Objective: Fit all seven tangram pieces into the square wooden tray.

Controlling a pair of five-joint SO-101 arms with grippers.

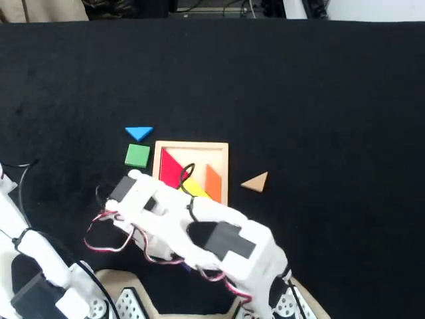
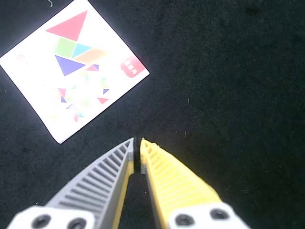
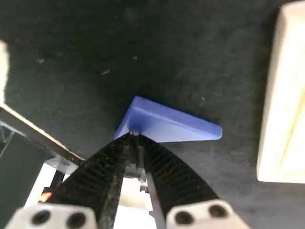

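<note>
The desk is black, and on it sit a pale wooden tray with a red triangle, an orange piece and a yellow piece inside, plus a blue triangle, a green square and a tan triangle. The arms are white with black blocks and red, white and black wires. The left claw is stripy, half grey and half yellow, near a white card with small shapes in many colours, and the right claw is black and stripy by a blue-purple triangle.
</note>
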